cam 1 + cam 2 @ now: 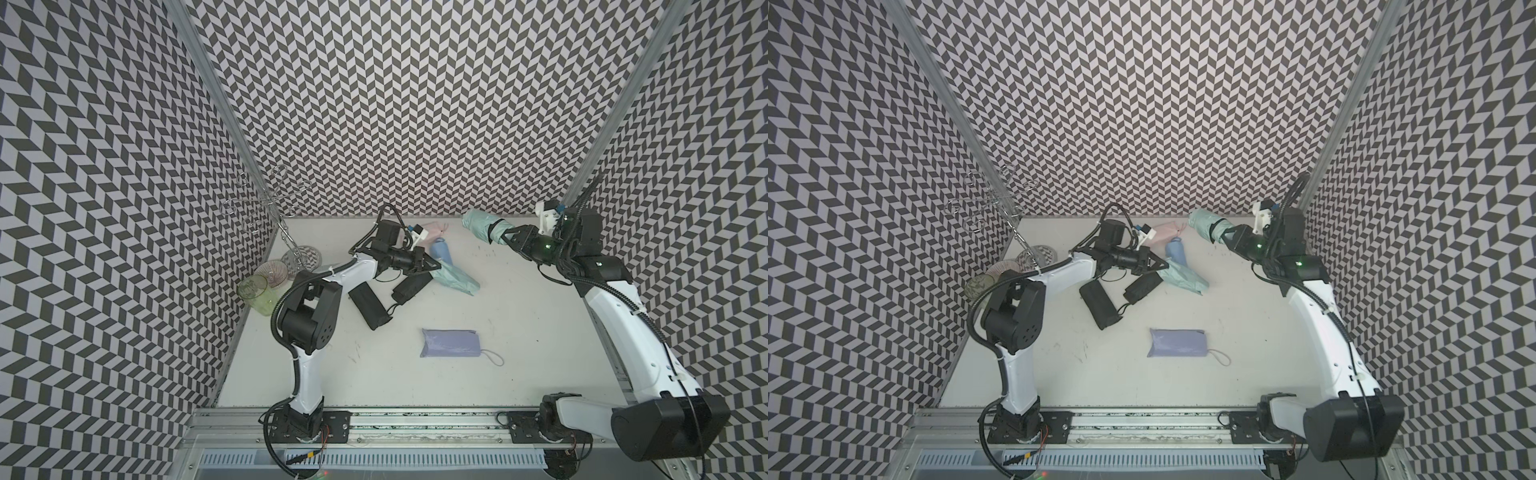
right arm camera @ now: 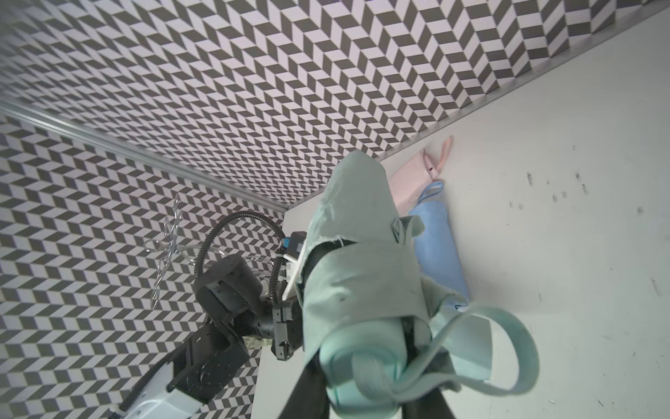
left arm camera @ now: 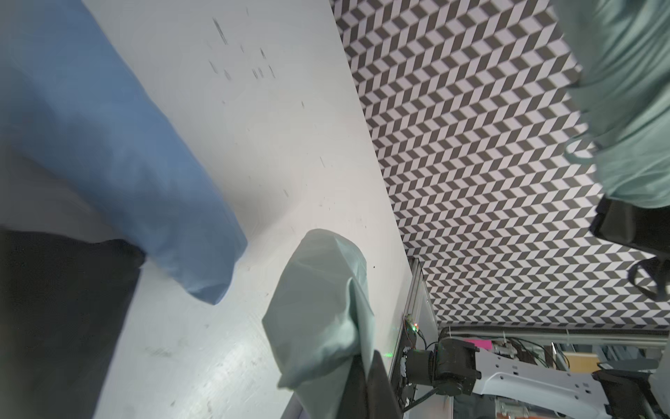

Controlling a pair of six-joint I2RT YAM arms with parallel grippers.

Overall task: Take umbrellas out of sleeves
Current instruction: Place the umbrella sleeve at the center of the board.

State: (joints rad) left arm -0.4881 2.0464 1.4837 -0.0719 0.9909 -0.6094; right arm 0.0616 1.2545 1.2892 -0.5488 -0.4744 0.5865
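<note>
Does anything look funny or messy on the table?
Only the mint sleeve: it hangs limp and crumpled over the table, one end pinched in the left gripper, while a mint umbrella is held up in the air by the right gripper. Nothing looks spilled or broken.
</note>
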